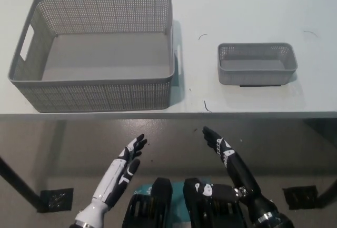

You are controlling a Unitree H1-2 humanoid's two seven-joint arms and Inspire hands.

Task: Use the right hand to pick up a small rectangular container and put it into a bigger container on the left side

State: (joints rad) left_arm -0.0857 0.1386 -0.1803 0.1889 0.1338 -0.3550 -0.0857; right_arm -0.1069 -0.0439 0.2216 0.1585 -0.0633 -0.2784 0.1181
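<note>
Head view, white table (247, 7), two grey baskets, grey floor (168, 138) below

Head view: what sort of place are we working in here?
Probably a lab or test bench rather than a home: a plain white table holds only a large grey basket and a small grey basket, over a bare grey floor. Both hands, left hand and right hand, are held open in front of the edge.

On the white bench (253, 7), the large grey perforated plastic basket (95, 88) sits at the left and the small grey perforated rectangular container (256, 72) at the right, well apart. Both hands are held in front of the bench's front edge, white left hand (130, 159) beside black right hand (218, 145).
</note>
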